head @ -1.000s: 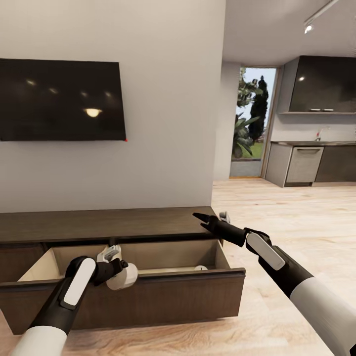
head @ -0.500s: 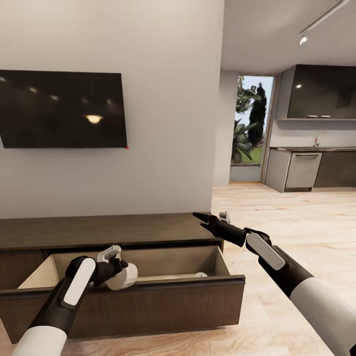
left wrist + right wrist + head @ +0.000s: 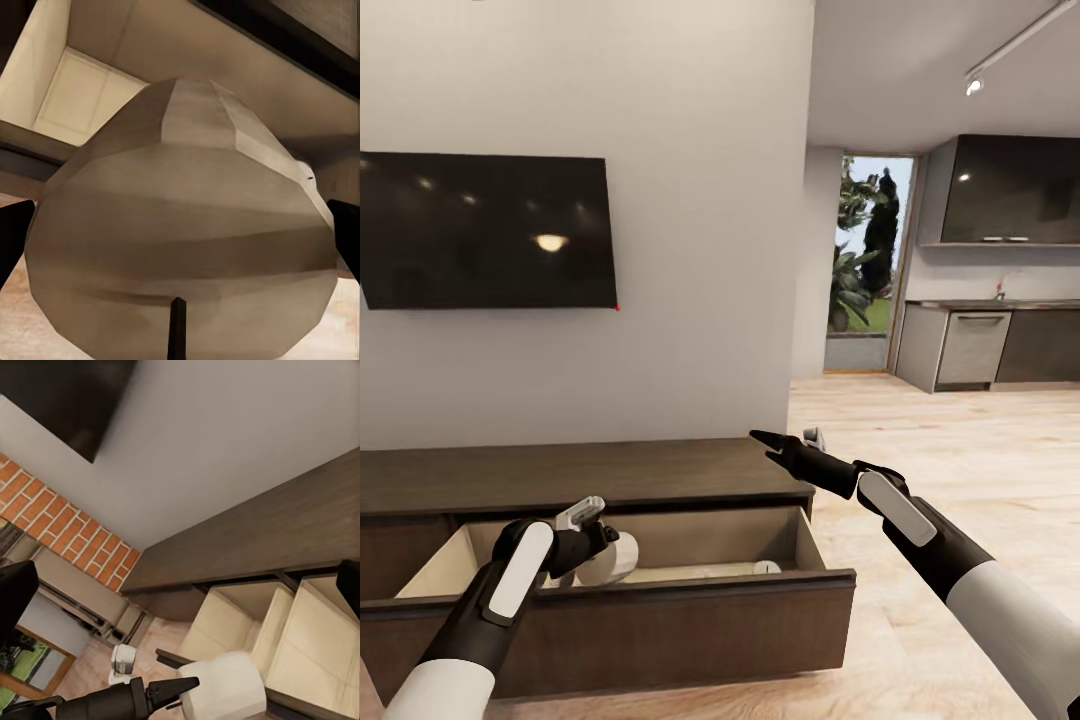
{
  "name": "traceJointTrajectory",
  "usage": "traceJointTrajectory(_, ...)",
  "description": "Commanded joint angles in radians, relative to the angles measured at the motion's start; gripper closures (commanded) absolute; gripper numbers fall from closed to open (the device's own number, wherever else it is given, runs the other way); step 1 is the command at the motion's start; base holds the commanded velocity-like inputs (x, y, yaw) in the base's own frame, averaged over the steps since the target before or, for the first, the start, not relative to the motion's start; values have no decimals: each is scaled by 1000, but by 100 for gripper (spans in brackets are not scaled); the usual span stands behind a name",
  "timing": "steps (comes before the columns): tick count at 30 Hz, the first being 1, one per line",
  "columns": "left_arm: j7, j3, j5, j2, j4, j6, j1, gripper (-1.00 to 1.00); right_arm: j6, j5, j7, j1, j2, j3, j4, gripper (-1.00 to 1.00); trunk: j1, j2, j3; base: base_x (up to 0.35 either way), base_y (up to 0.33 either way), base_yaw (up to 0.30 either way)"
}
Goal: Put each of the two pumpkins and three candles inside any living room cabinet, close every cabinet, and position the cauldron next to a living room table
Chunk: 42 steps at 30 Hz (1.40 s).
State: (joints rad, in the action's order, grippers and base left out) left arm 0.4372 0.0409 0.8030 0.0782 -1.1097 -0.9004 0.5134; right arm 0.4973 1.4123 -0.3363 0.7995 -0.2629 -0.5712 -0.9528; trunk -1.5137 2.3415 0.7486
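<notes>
A pale grey wall takes up most of the head view, with one black television mounted on it; no brand name or other writing can be read anywhere. Below it runs the long, low dark-brown cabinet, with one wide drawer pulled out to show a pale wood interior. Light wooden floor stretches to the right toward a kitchen of dark-grey cupboards and a glass door with greenery behind it.

Two arms reach forward. The left gripper hangs over the open drawer with one beige candle clamped between its fingers; in the left wrist view that candle sits very close to the lens, its dark wick pointing at the camera, a dark finger at each side. The right gripper hovers above the right end of the cabinet top, its two fingers slightly apart and holding nothing. A second small pale object lies in the drawer near its right front corner, too little of it visible to name.
</notes>
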Motion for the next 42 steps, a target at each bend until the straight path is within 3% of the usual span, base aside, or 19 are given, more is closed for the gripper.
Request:
traceJointTrajectory(1, 9, 0, 10, 0, -1, -3, 1, 100, 1, 5, -1, 1, -1, -3, 0, -100, 4, -7, -2, 0, 0, 0)
traceJointTrajectory(27, 10, -3, 11, -1, -1, -2, 1, 100, 1, 5, -1, 0, -1, -3, 0, -100, 104, -189, -83, 0, 0, 0)
traceJointTrajectory(42, 11, -3, 10, -1, -1, -3, 1, 100, 1, 5, -1, 1, -1, -3, 0, -100, 104, -189, -83, 101, 0, 0)
